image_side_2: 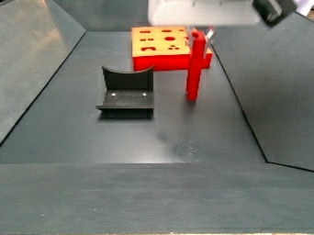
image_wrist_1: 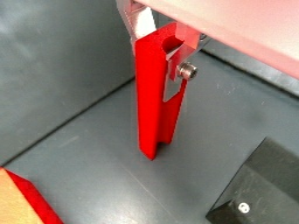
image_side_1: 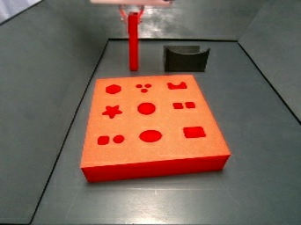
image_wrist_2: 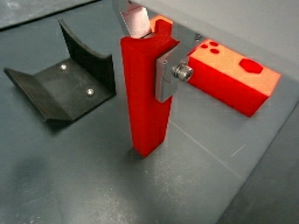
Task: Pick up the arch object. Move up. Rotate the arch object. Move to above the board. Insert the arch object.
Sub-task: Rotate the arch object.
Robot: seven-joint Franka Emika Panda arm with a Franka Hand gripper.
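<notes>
The arch object is a tall bright red bar standing upright on the grey floor beyond the board's far edge. It also shows in a side view and in both wrist views. My gripper is at the bar's notched top end, with a silver finger flat against each side, shut on it. The gripper also shows in the views. The board is a large orange-red slab with darker shaped cut-outs, lying flat beside the bar.
The fixture, a dark L-shaped bracket, stands on the floor next to the bar, away from the board. Sloping grey walls enclose the floor on the sides. A board corner shows in a wrist view.
</notes>
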